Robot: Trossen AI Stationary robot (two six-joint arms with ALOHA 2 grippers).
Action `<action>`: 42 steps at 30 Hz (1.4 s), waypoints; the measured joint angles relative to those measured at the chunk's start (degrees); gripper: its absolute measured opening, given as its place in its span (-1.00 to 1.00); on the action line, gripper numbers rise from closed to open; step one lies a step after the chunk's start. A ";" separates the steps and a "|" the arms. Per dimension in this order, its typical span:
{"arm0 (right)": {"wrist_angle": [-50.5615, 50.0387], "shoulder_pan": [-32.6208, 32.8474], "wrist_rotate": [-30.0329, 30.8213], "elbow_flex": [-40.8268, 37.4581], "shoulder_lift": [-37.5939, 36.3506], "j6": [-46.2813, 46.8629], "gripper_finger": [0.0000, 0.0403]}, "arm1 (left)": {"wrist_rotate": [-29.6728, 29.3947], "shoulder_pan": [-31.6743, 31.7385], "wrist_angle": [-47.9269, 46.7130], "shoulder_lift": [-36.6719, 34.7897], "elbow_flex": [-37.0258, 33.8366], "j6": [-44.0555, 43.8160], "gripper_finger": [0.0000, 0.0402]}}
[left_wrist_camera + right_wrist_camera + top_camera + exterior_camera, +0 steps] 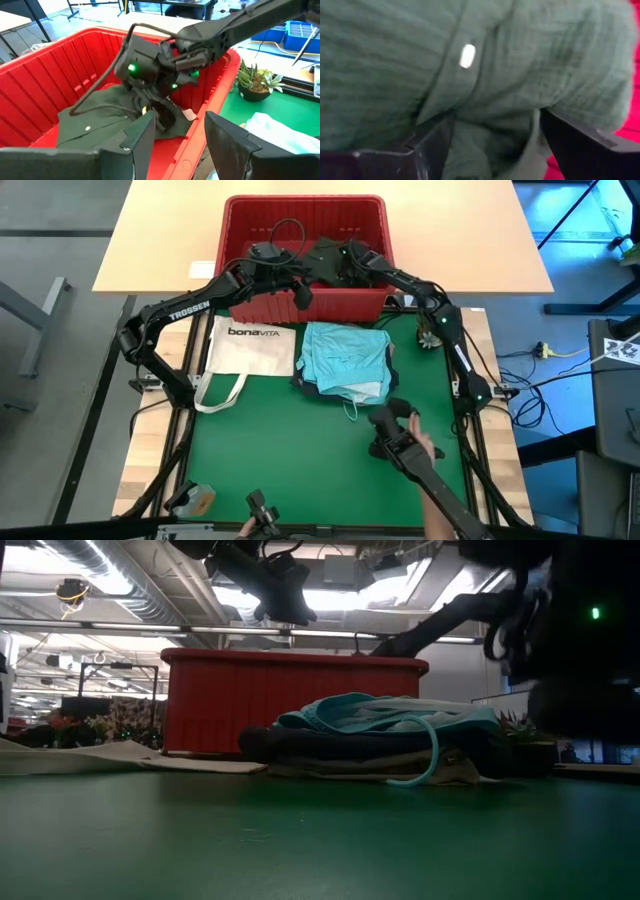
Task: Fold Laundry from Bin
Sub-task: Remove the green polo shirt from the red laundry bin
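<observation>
One green garment (95, 127) in bin (240, 220) – right gripper (162, 117) spread over it; left gripper (177, 135) released; three folded garments (345, 360) at 6 o'clock of bin

both arms are matte black with looping black cables; the left arm (180, 312) carries white "trossen" lettering, and green lights glow near the right arm (235, 22) wrist.

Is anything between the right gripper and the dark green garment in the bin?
Nothing visible. The right gripper is down inside the red bin, its fingers open and pressed right against the dark green garment. The left gripper hovers open over the bin's near rim.
</observation>
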 joint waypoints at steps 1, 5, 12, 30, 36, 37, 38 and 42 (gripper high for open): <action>0.07 0.00 0.16 0.06 0.52 -0.17 0.49 | 0.00 0.00 0.00 0.00 0.00 0.00 -0.17; 0.49 -0.02 0.69 0.31 1.72 -1.72 0.49 | 0.00 0.00 -0.01 0.00 0.00 -0.01 -0.17; 1.06 -0.36 0.61 0.26 2.10 -3.31 0.48 | 0.00 0.00 0.00 0.00 0.00 0.00 -0.17; 3.15 -0.71 0.73 -0.13 2.64 -7.38 -0.91 | -0.75 -0.24 0.00 0.00 0.00 -0.85 -0.17; 2.15 0.72 3.19 1.23 2.31 -7.26 -0.95 | -4.19 0.03 -0.71 -3.49 -0.11 -2.51 -0.17; 2.11 0.91 3.56 2.12 2.27 -7.20 -0.96 | -4.96 0.17 -1.04 -4.48 -0.11 -2.54 -0.17; 1.71 1.13 3.58 3.16 2.19 -7.16 -0.97 | -5.38 0.37 -1.57 -5.50 -0.11 -2.54 -0.17; -0.06 2.23 3.14 9.35 1.99 -4.52 -0.96 | -6.01 1.10 -3.47 -10.00 -0.11 -2.54 -0.17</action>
